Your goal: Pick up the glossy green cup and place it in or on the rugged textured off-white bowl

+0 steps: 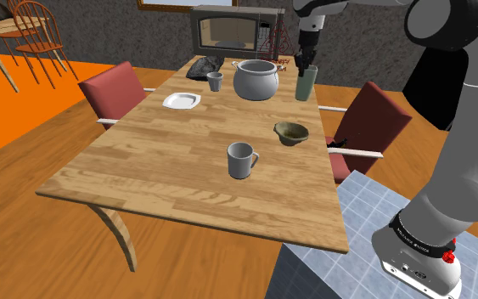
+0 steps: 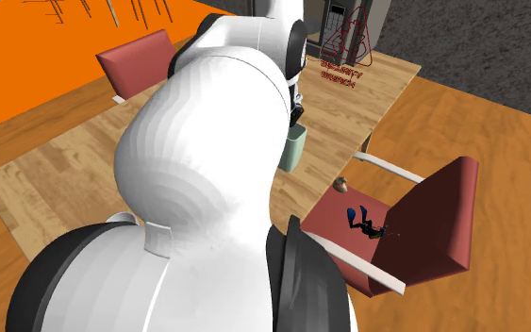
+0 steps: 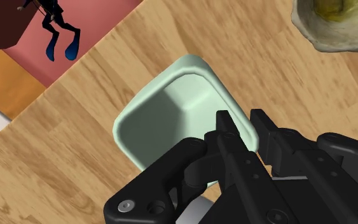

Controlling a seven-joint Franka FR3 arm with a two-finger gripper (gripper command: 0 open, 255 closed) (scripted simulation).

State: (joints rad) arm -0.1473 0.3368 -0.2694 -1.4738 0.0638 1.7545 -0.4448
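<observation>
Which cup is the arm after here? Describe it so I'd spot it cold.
On the long wooden table, go to the far end by the microwave; just to the shoulder view's right of the big grey pot stands the pale green cup, gripped at its rim by the tool. Unlike the grey mug mid-table and the small grey cup, it is green, tall and square-mouthed.

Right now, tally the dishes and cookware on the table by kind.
Cups: 3 - green cup, small grey cup, grey mug
Bowls: 1 - olive-tinted bowl
Plates: 1 - white plate
Pots: 1 - grey pot
Total: 6
</observation>
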